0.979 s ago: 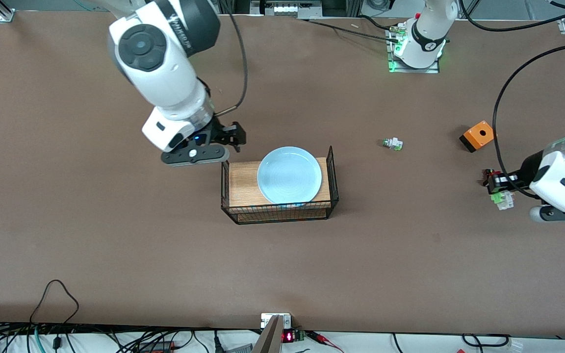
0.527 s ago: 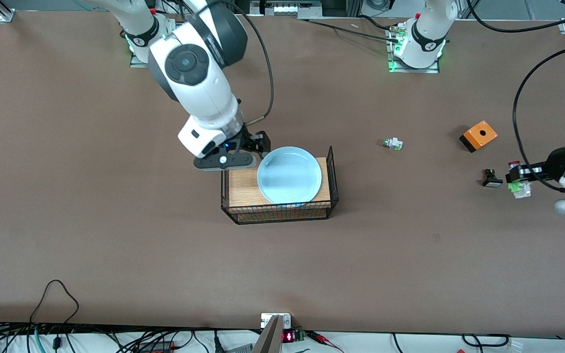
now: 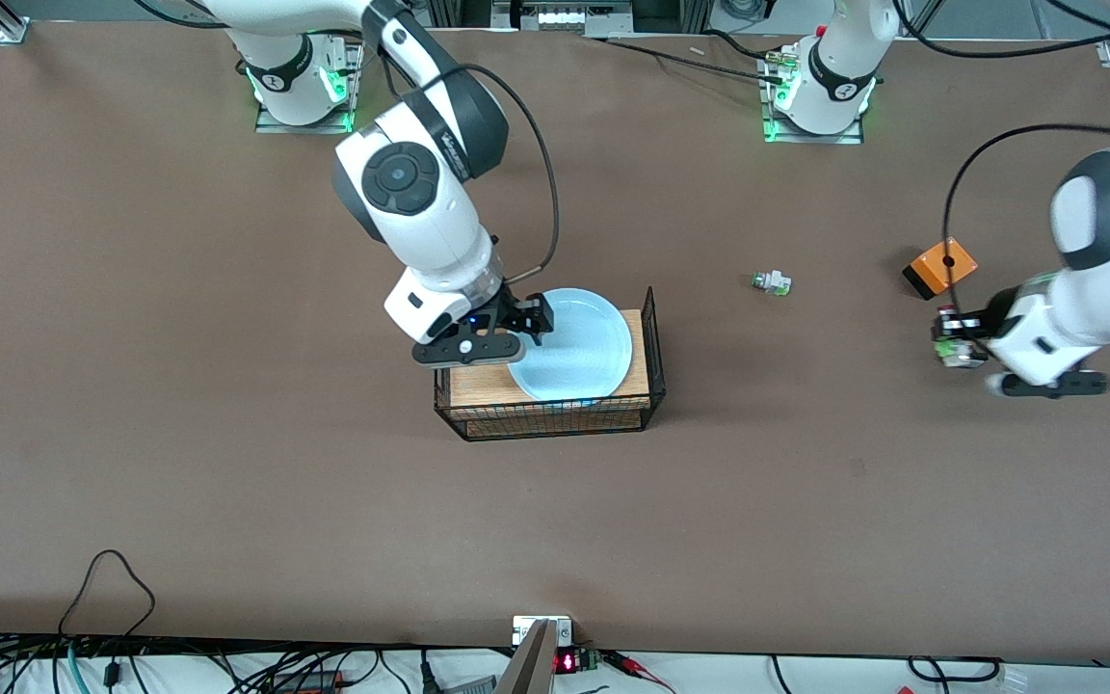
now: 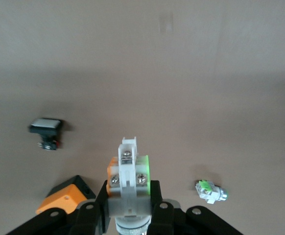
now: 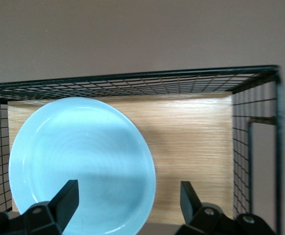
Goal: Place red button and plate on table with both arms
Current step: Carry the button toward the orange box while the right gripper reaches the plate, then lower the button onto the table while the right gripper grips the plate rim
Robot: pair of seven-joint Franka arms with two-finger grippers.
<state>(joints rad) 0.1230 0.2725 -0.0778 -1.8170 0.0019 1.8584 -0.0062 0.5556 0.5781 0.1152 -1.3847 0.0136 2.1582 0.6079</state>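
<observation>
Two grips: left pincer (image 3: 952, 339) clamps light red button (image 4: 128, 172) by its body over surface (image 3: 227, 482); right pincer (image 3: 528, 323), open over plate (image 3: 576, 349), probably slick, brittle, so take rim.

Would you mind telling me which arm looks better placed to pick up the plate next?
The right arm. Its open gripper hangs over the plate's rim in the wire-sided board, fingers spread above it. The left gripper is over the table's left-arm end, shut on the red button.
</observation>
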